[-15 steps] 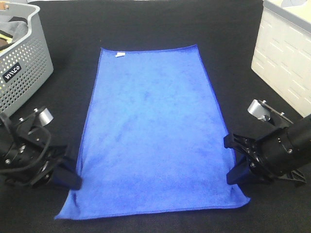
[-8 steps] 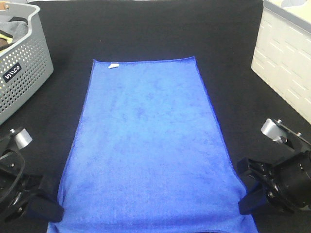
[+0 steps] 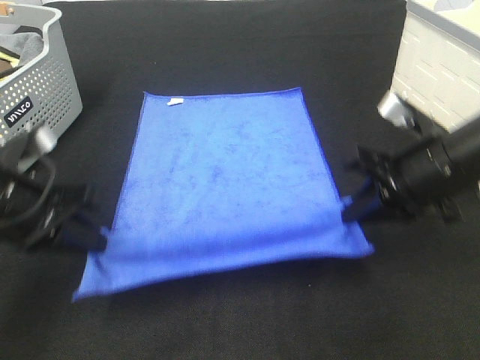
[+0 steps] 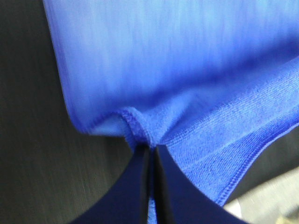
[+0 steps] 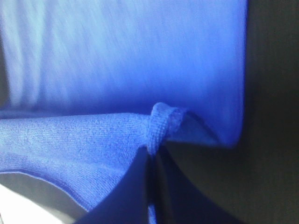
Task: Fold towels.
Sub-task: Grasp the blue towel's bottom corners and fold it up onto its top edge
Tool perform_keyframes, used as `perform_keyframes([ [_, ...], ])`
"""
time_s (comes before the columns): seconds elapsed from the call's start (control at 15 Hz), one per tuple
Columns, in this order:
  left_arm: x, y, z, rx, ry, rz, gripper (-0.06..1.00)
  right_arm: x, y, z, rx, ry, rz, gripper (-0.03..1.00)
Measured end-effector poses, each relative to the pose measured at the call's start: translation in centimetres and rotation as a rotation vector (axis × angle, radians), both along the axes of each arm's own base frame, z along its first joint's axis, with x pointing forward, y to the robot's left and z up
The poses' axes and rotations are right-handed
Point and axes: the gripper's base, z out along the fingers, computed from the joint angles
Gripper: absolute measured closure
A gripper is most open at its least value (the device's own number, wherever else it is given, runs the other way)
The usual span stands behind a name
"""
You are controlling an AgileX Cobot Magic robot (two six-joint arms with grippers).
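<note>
One black table [image 3: 225,45] bears the blue towel [image 3: 225,165], far end flat, near edge raised. The left gripper [image 3: 100,236] and right gripper [image 3: 349,208] each clench a side edge just in from a near corner. Both are best carried level and evenly toward the white tag [image 3: 175,102], so the hems meet.

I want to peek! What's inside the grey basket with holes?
A grey cloth lies inside the basket, with a bit of something yellowish beside it. The basket's wall and the picture's edge hide the rest.

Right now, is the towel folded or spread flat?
Partly folded: left hand and right hand pinch the towel at its sides, raising a crease; far end flat.
</note>
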Motion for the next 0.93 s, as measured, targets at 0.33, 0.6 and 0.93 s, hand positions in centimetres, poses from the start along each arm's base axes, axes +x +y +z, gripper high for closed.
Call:
perform_keyframes([
  [0.33,10.0,-1.0,1.2,0.017,-0.102,0.011,0.94,9.3,1.1,1.7,-0.006,-0.074,0.019,0.97],
  [0.6,18.1,-1.6,2.1,0.042,-0.21,0.019,0.94,16.9,1.7,1.9,-0.068,-0.144,0.038,0.97],
  [0.93,24.0,-1.5,1.7,0.084,-0.298,0.051,0.94,24.1,2.5,2.1,-0.086,-0.295,0.074,0.97],
])
